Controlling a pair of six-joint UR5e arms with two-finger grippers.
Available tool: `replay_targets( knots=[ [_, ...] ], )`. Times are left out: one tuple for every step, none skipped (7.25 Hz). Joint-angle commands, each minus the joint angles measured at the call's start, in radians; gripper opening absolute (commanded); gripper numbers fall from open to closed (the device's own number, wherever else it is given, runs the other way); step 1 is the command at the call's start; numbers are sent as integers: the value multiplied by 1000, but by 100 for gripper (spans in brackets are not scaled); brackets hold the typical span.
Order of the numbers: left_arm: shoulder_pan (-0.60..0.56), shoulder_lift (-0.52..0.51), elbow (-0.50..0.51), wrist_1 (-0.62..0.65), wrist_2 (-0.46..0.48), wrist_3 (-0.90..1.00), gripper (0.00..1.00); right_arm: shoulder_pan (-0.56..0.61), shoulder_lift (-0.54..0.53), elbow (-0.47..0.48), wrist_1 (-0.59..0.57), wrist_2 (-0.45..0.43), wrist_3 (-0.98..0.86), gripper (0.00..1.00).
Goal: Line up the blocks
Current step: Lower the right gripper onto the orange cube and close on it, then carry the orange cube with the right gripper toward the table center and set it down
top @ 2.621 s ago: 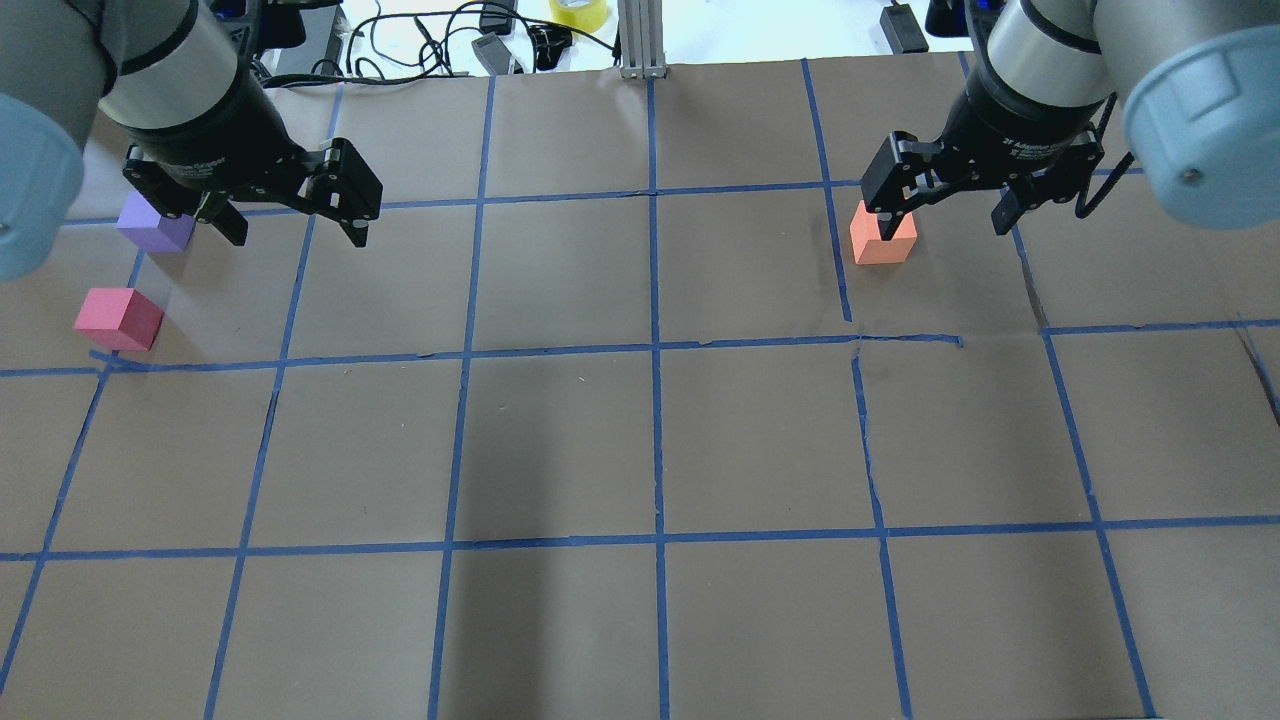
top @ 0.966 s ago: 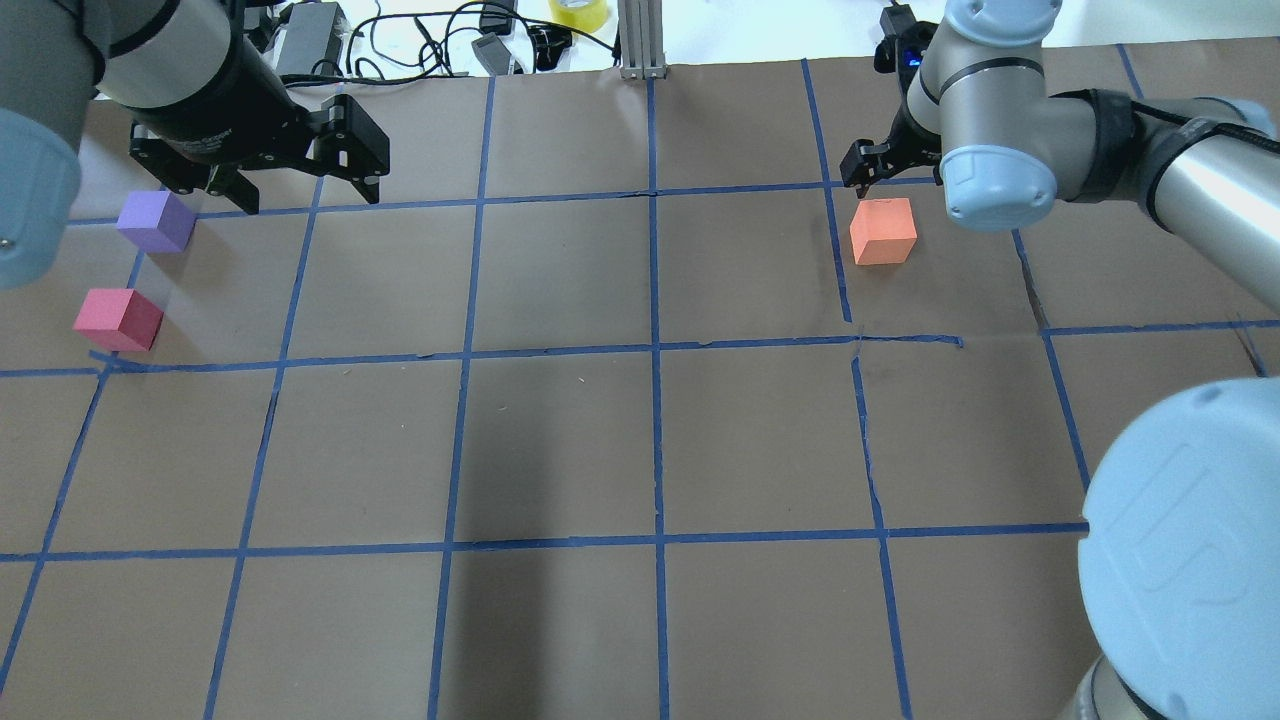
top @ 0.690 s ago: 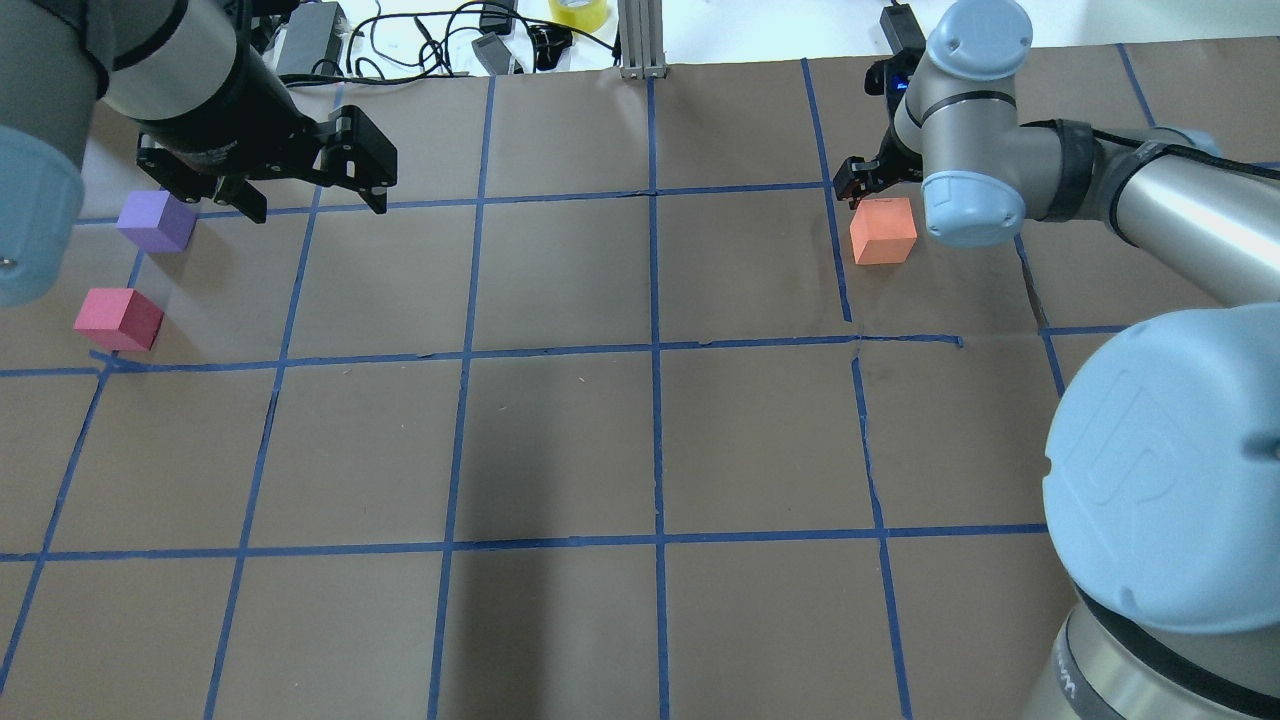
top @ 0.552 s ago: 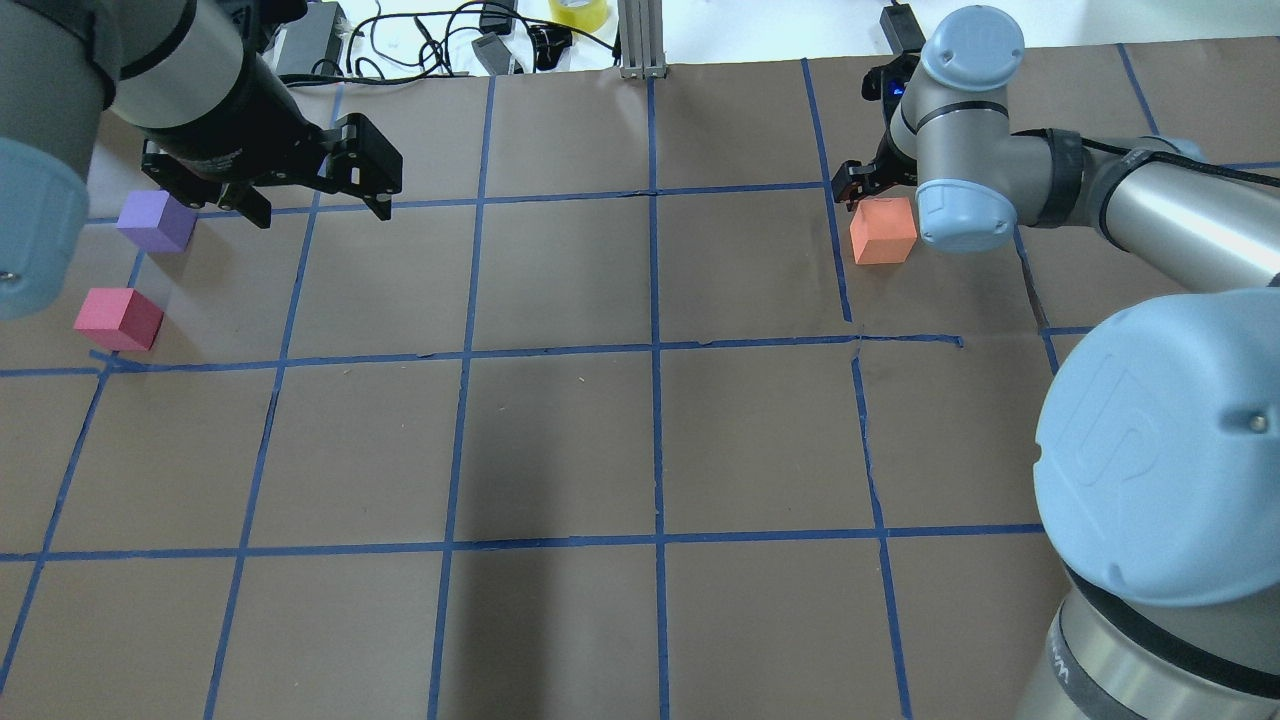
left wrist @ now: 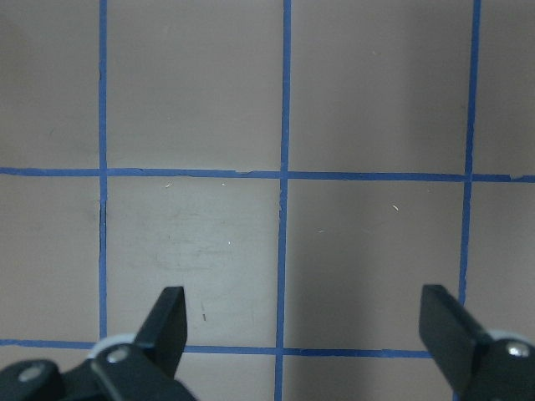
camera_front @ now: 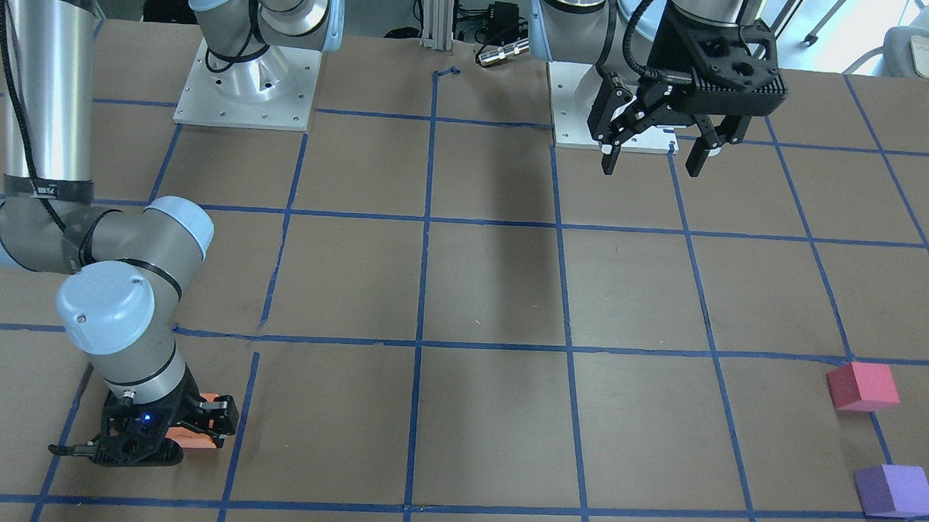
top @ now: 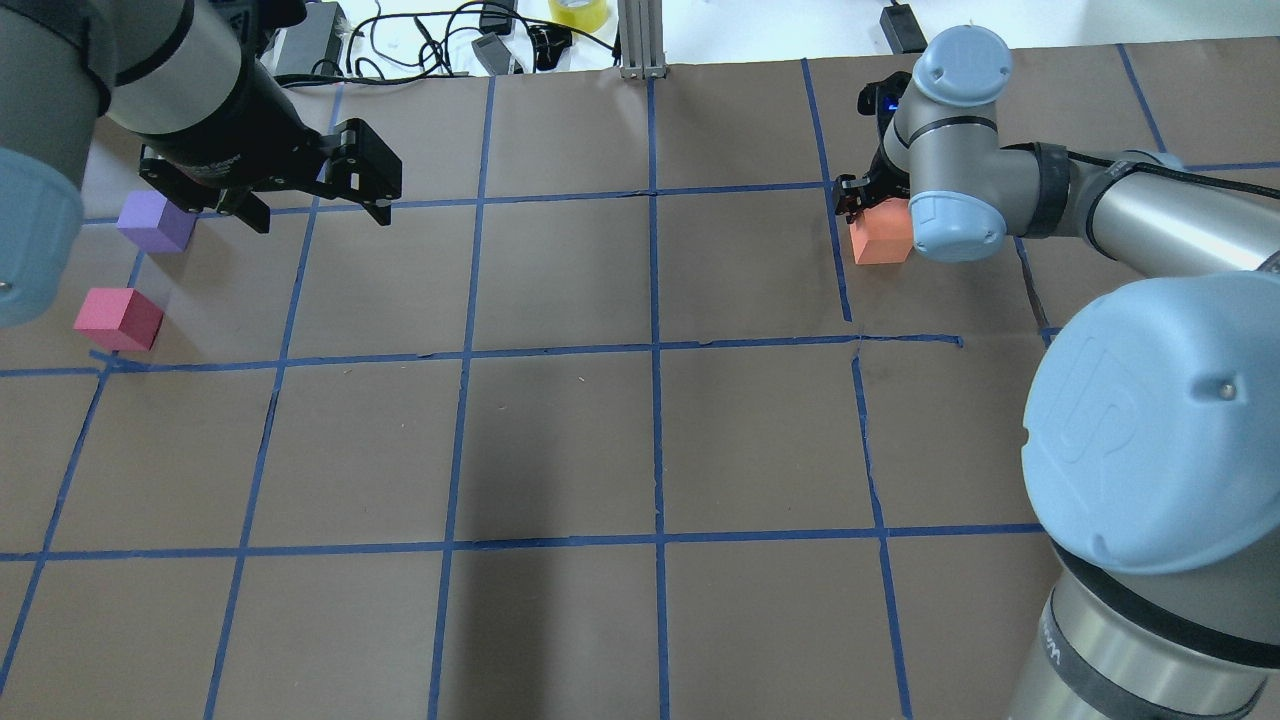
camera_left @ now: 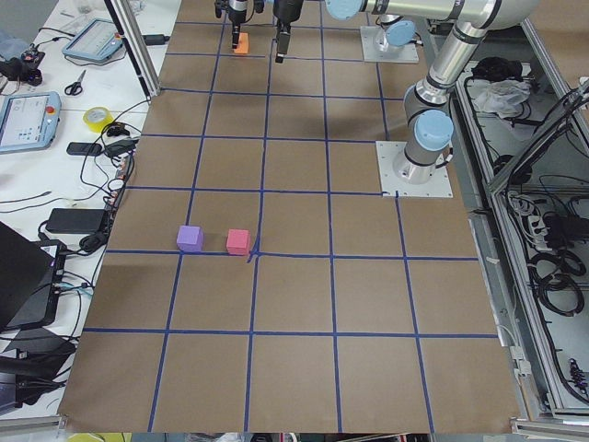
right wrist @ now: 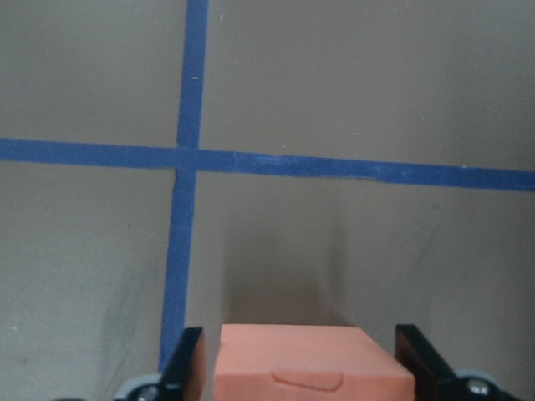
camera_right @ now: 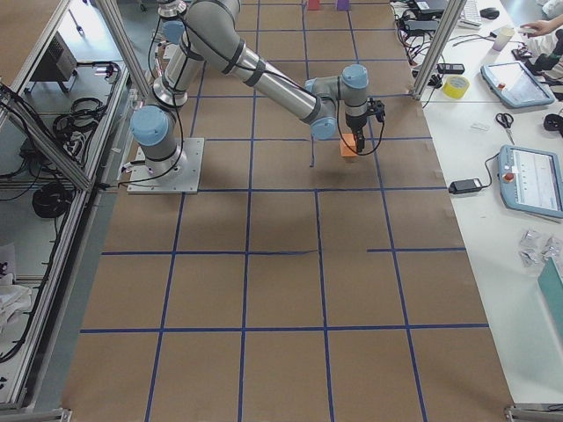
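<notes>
right claw point(right wrist: 301, 359) apart astride a matte orange foam cube point(top: 876, 245); left claw point(left wrist: 303, 313) wide apart above blue-taped brown paper point(left wrist: 192, 100)

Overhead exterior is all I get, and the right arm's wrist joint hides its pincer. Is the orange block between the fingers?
Observer: Yes; the right wrist view shows the orange block between the right pincer's fingers, a slim gap beside one.
Operator: Lifted?
Observer: No; front-facing, it seems to rest on the table.
Operator: Left pincer at the purple block?
Observer: No; front-facing, the left pincer hangs open, far from the purple block.
</notes>
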Motion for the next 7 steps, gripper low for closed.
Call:
replay_targets(
  knots=[
    [-1, 2, 0, -1, 2, 0, 100, 12, -18, -10, 35, -1, 22, 0],
    [-3, 3, -1, -1, 1, 0, 100, 20, -32, -32, 74, 0, 68, 0],
    [-3, 3, 0, -1, -2, 0, 100, 43, -43, -74, 151, 0, 73, 0],
    [-3, 6, 0, -1, -1, 0, 100, 92, -46, -139, 217, 0, 127, 0],
    [-3, 9, -1, -1, -1, 0, 100, 172, -40, -203, 278, 3, 252, 0],
    [-3, 9, -1, -2, -1, 0, 100, 245, -18, -245, 282, 5, 352, 0],
    [-3, 9, -3, -1, -1, 0, 100, 297, 8, -262, 274, 5, 422, 0]
  ],
)
